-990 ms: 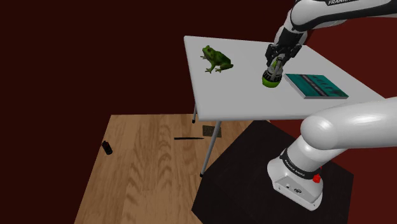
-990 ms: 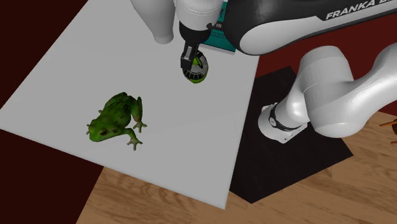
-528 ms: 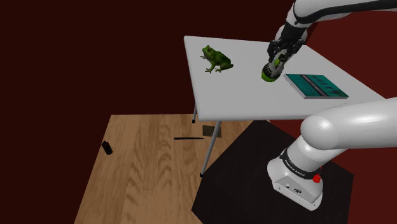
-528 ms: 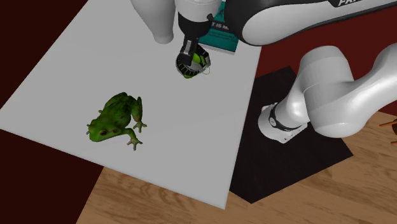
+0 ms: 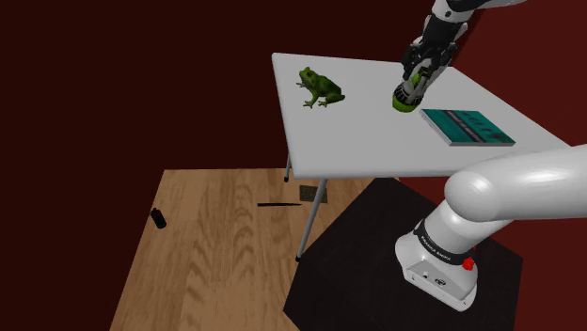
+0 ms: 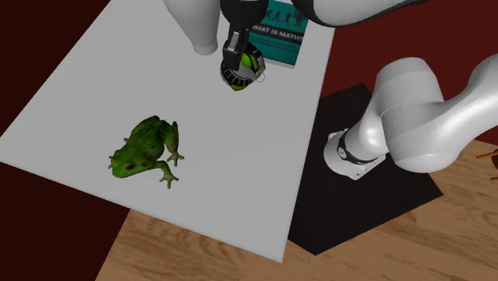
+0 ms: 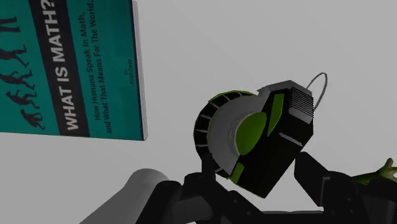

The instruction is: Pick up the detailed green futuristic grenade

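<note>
Grenade [image 5: 405, 100], green and black with a wire ring, sits clamped between the two black fingers of the pincer [image 5: 412, 85]. It hangs tilted just beneath the pincer and, I'd judge, clear of the white worktop [image 5: 367, 141], gripped by the body so it travels with the arm. A teal book [image 5: 468, 126] lies below to one side, and a green frog [image 5: 320, 86] sits well off on the other.
</note>
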`<action>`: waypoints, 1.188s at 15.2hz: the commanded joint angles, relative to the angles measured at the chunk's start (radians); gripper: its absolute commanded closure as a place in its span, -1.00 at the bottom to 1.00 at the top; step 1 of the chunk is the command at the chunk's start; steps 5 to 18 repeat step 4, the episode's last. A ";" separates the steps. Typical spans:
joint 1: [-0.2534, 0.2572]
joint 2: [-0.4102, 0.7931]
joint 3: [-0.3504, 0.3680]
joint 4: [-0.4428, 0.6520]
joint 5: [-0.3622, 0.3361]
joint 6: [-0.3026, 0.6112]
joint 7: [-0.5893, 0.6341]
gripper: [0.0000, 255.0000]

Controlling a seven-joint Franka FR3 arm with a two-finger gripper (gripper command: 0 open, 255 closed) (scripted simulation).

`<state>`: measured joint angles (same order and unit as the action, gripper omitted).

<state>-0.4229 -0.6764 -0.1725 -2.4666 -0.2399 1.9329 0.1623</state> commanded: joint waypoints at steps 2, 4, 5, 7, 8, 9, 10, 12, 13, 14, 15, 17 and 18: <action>0.002 -0.001 0.005 0.044 0.006 -0.044 -0.006 1.00; 0.002 -0.001 0.005 0.046 0.006 -0.046 -0.006 1.00; 0.002 -0.001 0.005 0.046 0.006 -0.046 -0.006 1.00; 0.002 -0.001 0.005 0.046 0.006 -0.046 -0.006 1.00; 0.002 -0.001 0.005 0.046 0.006 -0.046 -0.006 1.00; 0.002 -0.001 0.005 0.046 0.006 -0.046 -0.006 1.00; 0.002 -0.001 0.005 0.046 0.006 -0.046 -0.006 1.00; 0.002 -0.001 0.005 0.046 0.006 -0.046 -0.006 1.00; 0.002 -0.001 0.005 0.046 0.006 -0.046 -0.006 1.00; 0.002 -0.001 0.005 0.046 0.006 -0.046 -0.006 1.00; 0.002 -0.001 0.005 0.046 0.006 -0.046 -0.006 1.00; 0.002 -0.001 0.005 0.046 0.006 -0.046 -0.006 1.00; 0.002 -0.001 0.005 0.046 0.006 -0.046 -0.006 1.00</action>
